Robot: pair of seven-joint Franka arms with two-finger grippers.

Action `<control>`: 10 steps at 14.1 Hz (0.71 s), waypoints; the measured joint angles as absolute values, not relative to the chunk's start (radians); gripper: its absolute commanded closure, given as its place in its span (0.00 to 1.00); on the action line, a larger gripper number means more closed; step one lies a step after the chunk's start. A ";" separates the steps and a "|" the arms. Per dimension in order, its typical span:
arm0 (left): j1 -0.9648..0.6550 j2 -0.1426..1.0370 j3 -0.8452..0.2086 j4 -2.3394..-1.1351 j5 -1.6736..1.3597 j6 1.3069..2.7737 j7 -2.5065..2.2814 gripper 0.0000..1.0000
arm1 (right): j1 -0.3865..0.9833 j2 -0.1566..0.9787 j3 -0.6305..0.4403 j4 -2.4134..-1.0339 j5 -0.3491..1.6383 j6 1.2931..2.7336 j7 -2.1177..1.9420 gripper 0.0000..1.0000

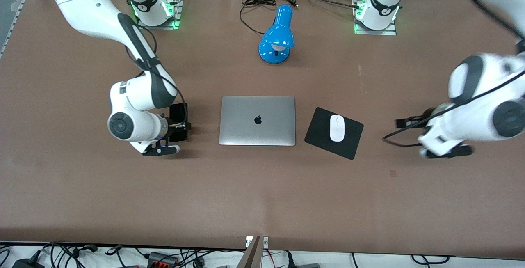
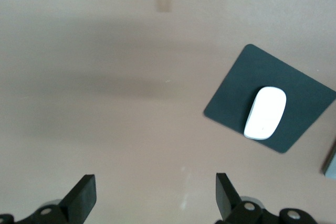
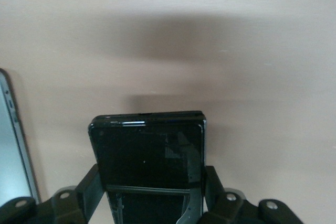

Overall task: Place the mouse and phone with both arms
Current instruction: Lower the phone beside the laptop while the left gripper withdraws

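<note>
The white mouse point(image 1: 337, 128) lies on a black square mouse pad point(image 1: 352, 145), beside the laptop toward the left arm's end; it also shows in the left wrist view point(image 2: 265, 113). My left gripper point(image 1: 408, 122) is open and empty over bare table, apart from the pad toward the left arm's end; its fingertips point(image 2: 84, 195) stand wide apart. My right gripper point(image 1: 179, 126) is shut on the black phone point(image 1: 178, 114), low over the table beside the laptop toward the right arm's end. In the right wrist view the phone point(image 3: 149, 148) sits between the fingers point(image 3: 90, 190).
A closed silver laptop point(image 1: 257, 120) lies at the table's middle; its edge shows in the right wrist view point(image 3: 10, 145). A blue desk lamp point(image 1: 277, 34) with a black cord point(image 1: 256, 3) stands farther from the front camera, between the arms' bases.
</note>
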State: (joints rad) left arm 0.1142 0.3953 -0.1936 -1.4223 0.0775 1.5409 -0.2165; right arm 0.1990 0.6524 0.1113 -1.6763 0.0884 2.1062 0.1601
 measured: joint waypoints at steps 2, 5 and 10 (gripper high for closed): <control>0.151 0.295 -0.195 -1.423 0.076 1.486 -0.202 0.00 | 0.225 0.671 0.111 -1.676 0.088 2.141 0.189 0.77; 0.155 0.177 -0.198 -1.462 0.076 1.457 -0.173 0.00 | 0.255 0.696 0.111 -1.676 0.088 2.176 0.251 0.77; 0.232 0.046 -0.199 -1.722 0.018 1.582 -0.071 0.00 | 0.294 0.713 0.112 -1.676 0.088 2.201 0.284 0.76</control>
